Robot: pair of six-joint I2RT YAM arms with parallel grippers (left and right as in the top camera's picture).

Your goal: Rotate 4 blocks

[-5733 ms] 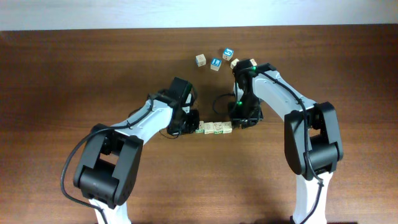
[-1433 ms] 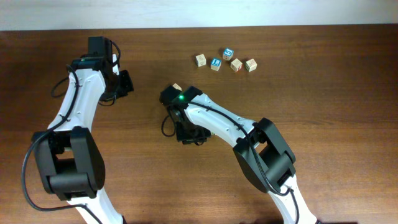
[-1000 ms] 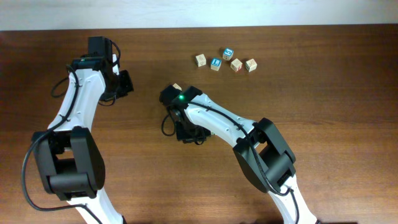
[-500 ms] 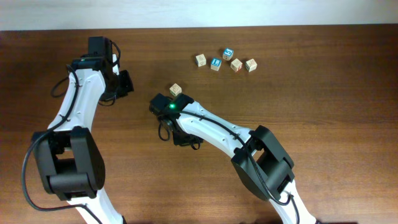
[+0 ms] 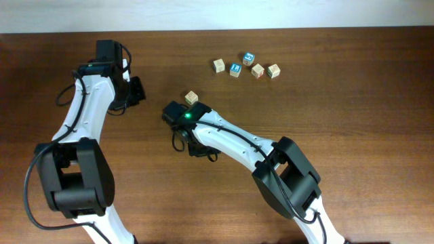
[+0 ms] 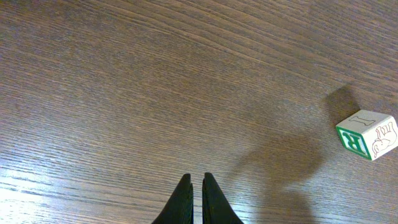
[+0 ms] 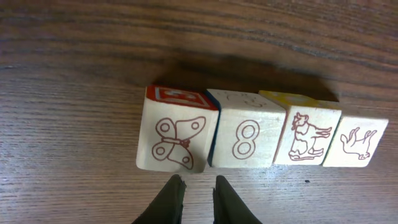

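blue cube | 2nd blue cube, near it | dk wood tbl

Item: second block in the row of four, red outlined "8" on its facing side.
Item: lone block, green "R" on one side, outlined "I" on the adjoining face.
Far blocks: lettering unreadable.

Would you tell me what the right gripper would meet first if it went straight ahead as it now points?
Probably the butterfly block, near its edge beside the 8 block; the right gripper points straight at it, though the depth is hard to judge.
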